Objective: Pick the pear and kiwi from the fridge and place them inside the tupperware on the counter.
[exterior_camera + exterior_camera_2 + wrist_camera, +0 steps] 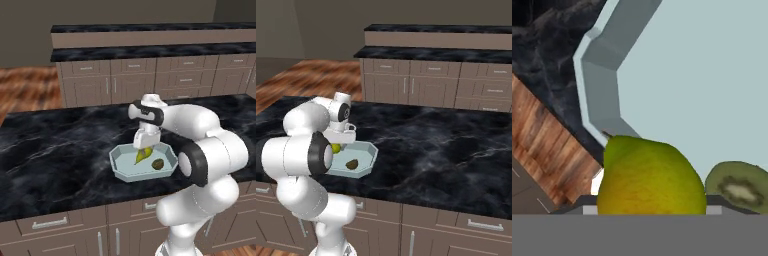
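Note:
My gripper [144,149] is shut on the yellow-green pear [143,155], holding it low inside the pale blue-grey tupperware [120,171] on the black marble counter [60,145]. The brown kiwi [158,164] lies on the tupperware floor just to the right of the pear. From the right base view the pear [336,148] peeks out under the hand, with the kiwi [352,163] beside it in the tupperware [369,159]. In the hand view the pear [649,177] sits between the fingers, the kiwi [739,187] is to its right, and the tupperware floor [702,85] lies beyond.
Beige-brown cabinets with silver handles [50,223] run under the counter's front edge. A second black-topped counter with drawers [150,75] stands behind, across a strip of wooden floor [25,90]. Bare marble spreads to the left and right of the tupperware.

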